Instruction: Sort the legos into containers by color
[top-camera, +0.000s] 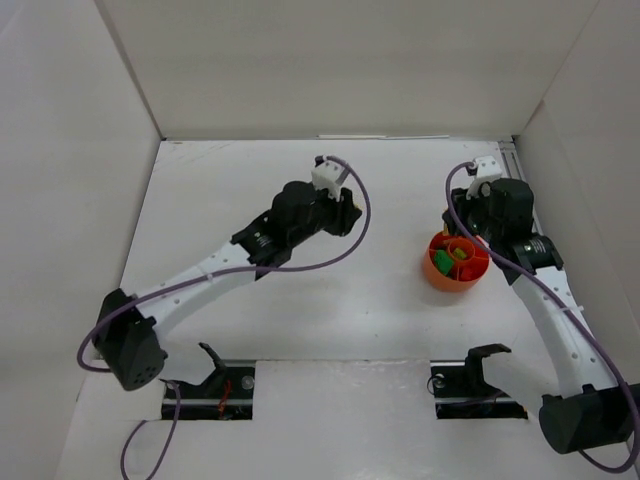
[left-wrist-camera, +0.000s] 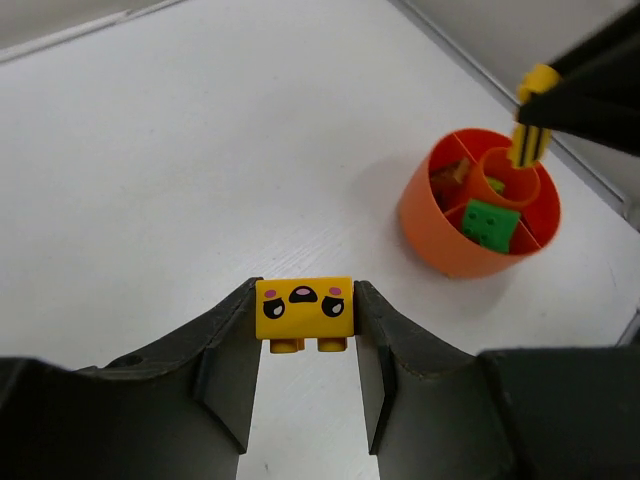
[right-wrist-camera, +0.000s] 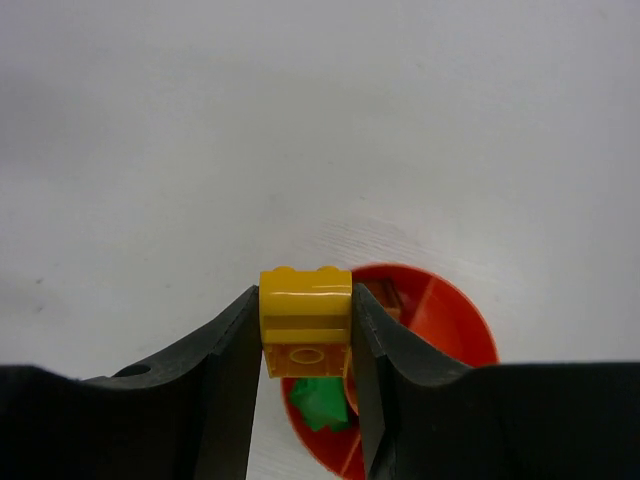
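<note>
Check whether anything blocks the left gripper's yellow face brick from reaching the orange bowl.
The table between the face brick and bowl is bare, but the right gripper, shut on another yellow brick, hangs over the bowl's middle and may crowd the drop.

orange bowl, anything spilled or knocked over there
Nothing stands out. The round orange plastic bowl sits upright on the white table, a green studded brick lying inside one compartment, and no bricks lie spilled beside it.
</note>
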